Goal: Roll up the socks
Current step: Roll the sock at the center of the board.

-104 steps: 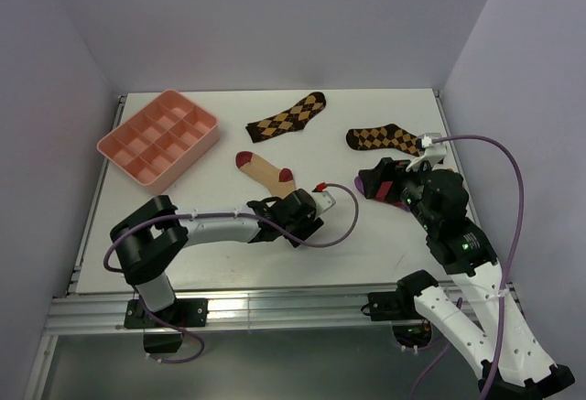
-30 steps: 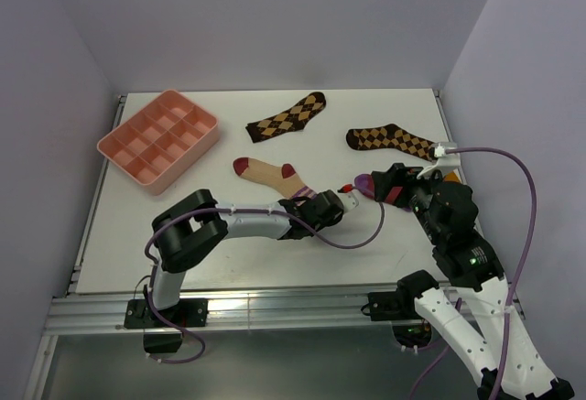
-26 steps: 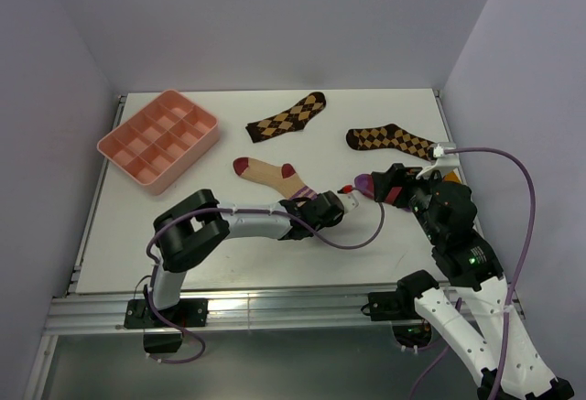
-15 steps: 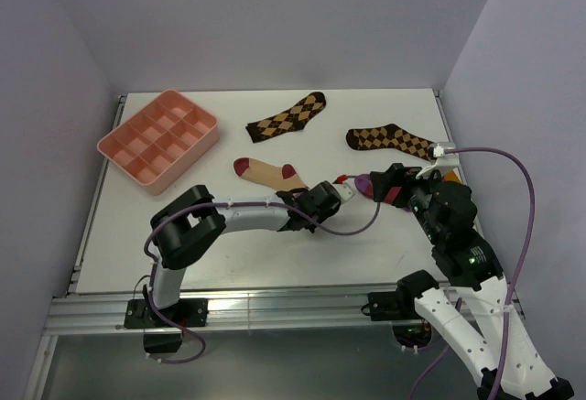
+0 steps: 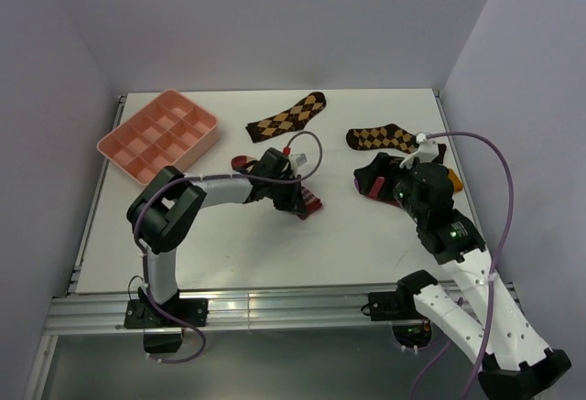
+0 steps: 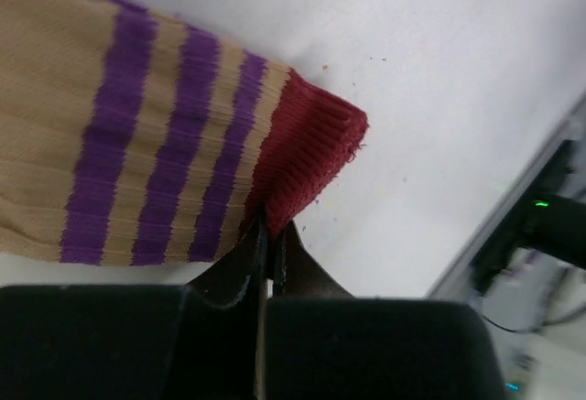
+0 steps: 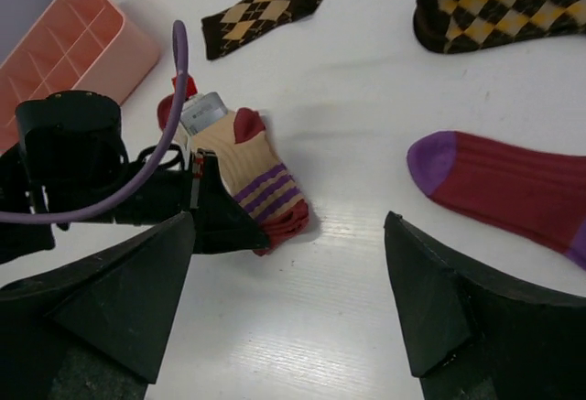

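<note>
Bright, even, diffuse light from above on the white table (image 5: 366, 244); no hard glare. Soft, short shadow just beneath the left gripper (image 6: 270, 235), along the edge of the tan sock (image 6: 137, 144) pinched in it. Crisp knit ribbing directly ahead of that gripper; blurred, out-of-focus background far to its right; near-black, underexposed finger bodies below. Right gripper (image 7: 288, 226) spread wide, its fingers (image 7: 101, 290) dark and slightly soft in the foreground; faint sheen on the tabletop between them.

Open white table (image 5: 348, 244) spans the near side. At the back lie a pink tray (image 5: 197, 148), a centre argyle sock (image 5: 287, 116) and a right argyle sock (image 5: 389, 138).
</note>
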Robot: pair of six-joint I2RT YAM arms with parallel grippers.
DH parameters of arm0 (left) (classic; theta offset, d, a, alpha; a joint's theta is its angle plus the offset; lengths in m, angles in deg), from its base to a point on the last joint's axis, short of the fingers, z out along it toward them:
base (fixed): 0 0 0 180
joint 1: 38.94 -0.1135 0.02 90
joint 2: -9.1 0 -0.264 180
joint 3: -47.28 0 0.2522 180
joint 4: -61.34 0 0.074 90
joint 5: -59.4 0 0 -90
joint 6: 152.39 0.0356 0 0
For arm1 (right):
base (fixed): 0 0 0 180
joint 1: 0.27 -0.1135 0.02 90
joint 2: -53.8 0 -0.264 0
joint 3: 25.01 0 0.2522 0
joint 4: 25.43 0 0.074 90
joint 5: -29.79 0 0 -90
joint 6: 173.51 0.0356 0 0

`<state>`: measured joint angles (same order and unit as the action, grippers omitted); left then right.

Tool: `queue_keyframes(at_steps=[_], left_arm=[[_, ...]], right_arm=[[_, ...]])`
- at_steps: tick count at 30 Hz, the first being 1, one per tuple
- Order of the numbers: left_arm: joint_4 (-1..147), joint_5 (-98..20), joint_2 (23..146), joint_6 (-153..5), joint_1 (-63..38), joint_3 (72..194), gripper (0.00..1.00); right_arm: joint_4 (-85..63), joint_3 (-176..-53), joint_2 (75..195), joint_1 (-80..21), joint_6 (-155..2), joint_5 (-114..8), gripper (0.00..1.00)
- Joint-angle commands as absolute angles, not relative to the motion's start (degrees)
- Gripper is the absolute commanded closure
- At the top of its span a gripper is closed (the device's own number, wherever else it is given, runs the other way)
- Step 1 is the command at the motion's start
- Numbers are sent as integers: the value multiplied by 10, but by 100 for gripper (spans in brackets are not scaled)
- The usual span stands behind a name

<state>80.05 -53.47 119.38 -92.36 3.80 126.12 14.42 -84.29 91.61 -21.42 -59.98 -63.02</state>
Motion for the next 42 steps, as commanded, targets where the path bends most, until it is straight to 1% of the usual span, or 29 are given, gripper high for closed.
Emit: queue_keyframes(at_steps=[1,2,3,5,6,9,15,20,27,34,36,38,42], left_arm=[[706,-667,1173,-1060,11,1226,100],[673,-684,1173,-1082,-3,1208,100],[657,-690,1176,-1116,-11,1200,100],[620,-698,1177,-1148,-23,1182,100],[609,-707,1179,-1175,-27,1176,100],[565,-720,1184,-1217,-40,1152,100],[559,-737,1207,-1233,-49,1154,100],[583,-743,1219,-1219,-55,1170,100],[623,-753,1243,-1204,-56,1197,100],[666,-744,1257,-1192,-57,1217,100],[674,-741,1260,-1190,-57,1219,100],[681,-740,1263,-1186,-57,1223,100],[706,-733,1266,-1178,-57,1236,100]], right_arm=[[98,-824,946,-218,-530,-590,10],[90,-816,964,-220,-503,-586,12],[72,-797,972,-225,-487,-585,16],[50,-776,996,-232,-447,-572,19],[29,-756,1002,-236,-432,-571,23],[-15,-722,1031,-251,-390,-565,29],[-94,-688,1113,-266,-347,-552,36],[-158,-667,1167,-269,-310,-543,43],[-238,-644,1238,-271,-277,-535,50],[-281,-639,1306,-271,-272,-527,57],[-294,-640,1325,-272,-275,-527,61],[-308,-643,1340,-270,-280,-521,63],[-338,-643,1376,-271,-283,-507,63]])
